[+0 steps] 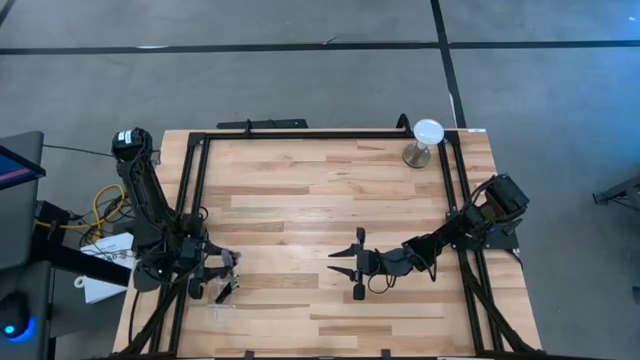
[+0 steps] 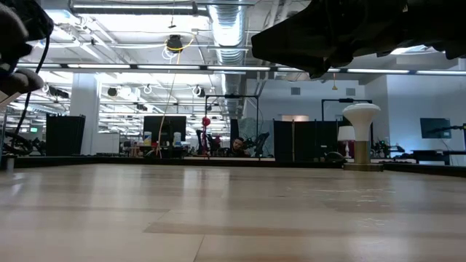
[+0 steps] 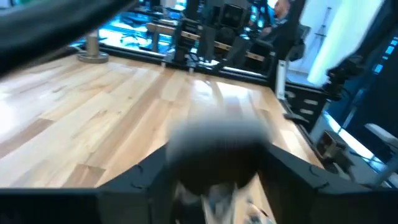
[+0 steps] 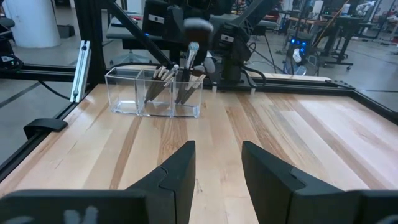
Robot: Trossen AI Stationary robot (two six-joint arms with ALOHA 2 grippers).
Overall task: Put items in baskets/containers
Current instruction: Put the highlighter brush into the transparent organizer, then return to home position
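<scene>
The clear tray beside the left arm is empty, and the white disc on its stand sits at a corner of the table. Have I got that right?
Not quite. The clear tray is not empty: the right wrist view shows several brushes standing in it. The rest holds: it is beside the left arm, and the white disc sits at a table corner.

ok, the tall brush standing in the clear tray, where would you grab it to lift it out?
I'd take the tall brush on its upper shaft, just under the dark head, coming down from above. It stands nearly upright with its lower end inside the clear tray, whose walls block a low side approach.
</scene>
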